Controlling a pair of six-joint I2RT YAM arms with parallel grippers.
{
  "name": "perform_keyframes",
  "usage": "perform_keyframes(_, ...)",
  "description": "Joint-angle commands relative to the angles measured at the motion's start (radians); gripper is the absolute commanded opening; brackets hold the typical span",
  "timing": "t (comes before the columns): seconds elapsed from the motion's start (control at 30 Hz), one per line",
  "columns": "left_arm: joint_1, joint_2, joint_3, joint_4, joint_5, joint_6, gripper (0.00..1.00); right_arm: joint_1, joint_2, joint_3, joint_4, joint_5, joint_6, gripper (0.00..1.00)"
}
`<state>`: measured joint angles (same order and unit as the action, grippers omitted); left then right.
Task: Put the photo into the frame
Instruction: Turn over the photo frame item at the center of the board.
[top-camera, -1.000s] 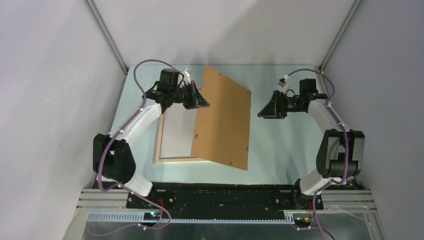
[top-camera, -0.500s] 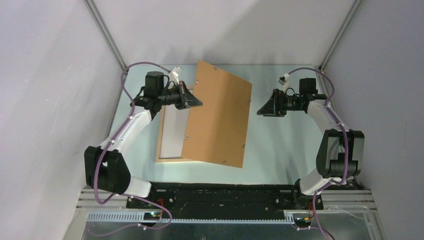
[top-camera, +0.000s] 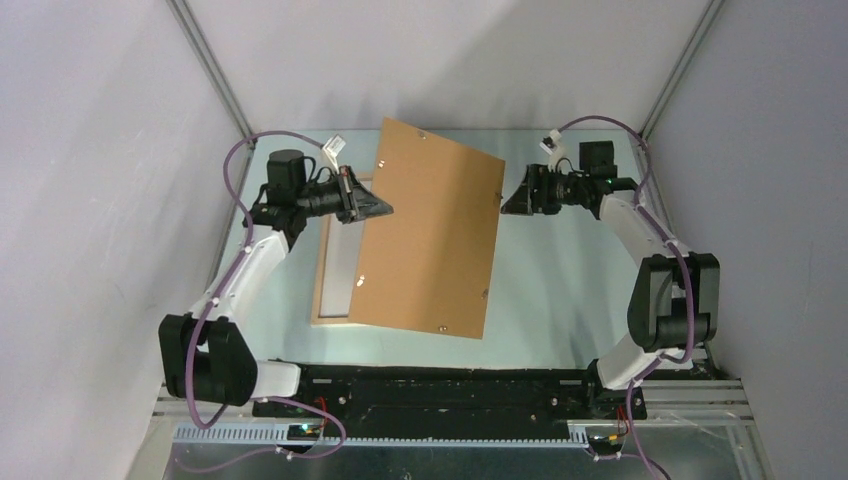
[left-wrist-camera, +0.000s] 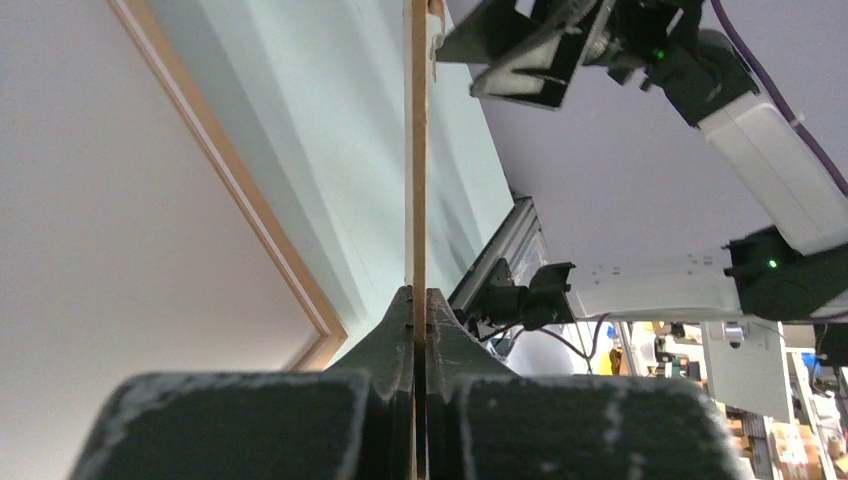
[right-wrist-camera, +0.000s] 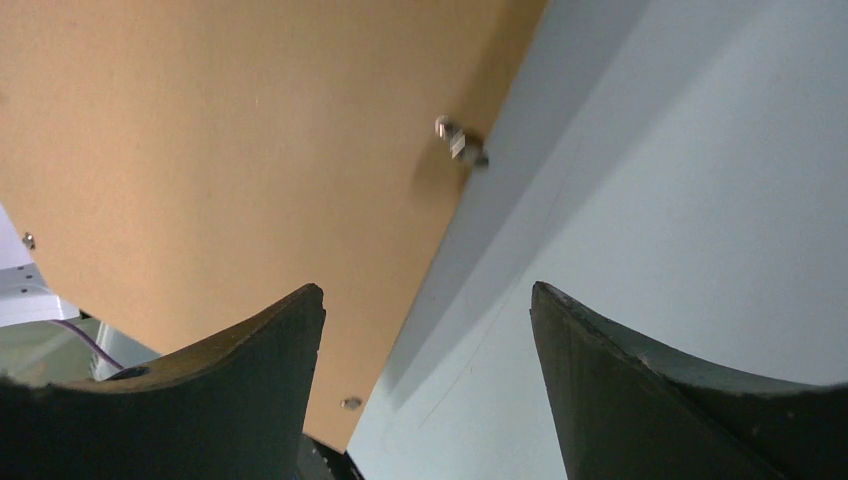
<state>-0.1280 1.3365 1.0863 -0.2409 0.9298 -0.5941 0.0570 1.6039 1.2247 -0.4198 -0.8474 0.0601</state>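
The pale wood frame lies flat on the table at the left; its rail also shows in the left wrist view. A plain white surface fills it; I cannot tell if this is the photo's back, and no printed side shows. My left gripper is shut on the left edge of the brown backing board and holds it lifted and tilted over the frame's right part. In the left wrist view the board is edge-on between my closed fingers. My right gripper is open and empty beside the board's far right edge.
The pale green table lies under and to the right of the board. Small metal tabs stick out along the board's edge. Grey walls stand close on both sides and at the back.
My left arm has swung left, carrying the board with it and lifting it over the frame. My right gripper has moved forward and left, close to the board's far right edge.
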Motion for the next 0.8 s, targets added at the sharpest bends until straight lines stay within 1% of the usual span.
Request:
perform_keyframes(0.0, 0.011, -0.088, -0.006, 0.077, 0.103, -0.019, 0.00, 0.032, 0.050, 0.088, 0.068, 0.023, 0.018, 0.80)
perform_keyframes(0.17, 0.014, -0.111, -0.028, 0.077, 0.106, -0.011, 0.00, 0.060, 0.076, 0.138, 0.059, 0.015, 0.011, 0.80)
perform_keyframes(0.43, 0.014, -0.121, -0.034, 0.076, 0.106, -0.006, 0.00, 0.089, 0.094, 0.173, 0.043, 0.034, -0.011, 0.80)
perform_keyframes(0.63, 0.014, -0.114, -0.035, 0.077, 0.100, -0.005, 0.00, 0.105, 0.079, 0.176, 0.021, 0.042, -0.029, 0.80)
perform_keyframes(0.77, 0.014, -0.108, -0.035, 0.076, 0.095, -0.004, 0.00, 0.126, 0.060, 0.176, -0.006, 0.076, -0.056, 0.80)
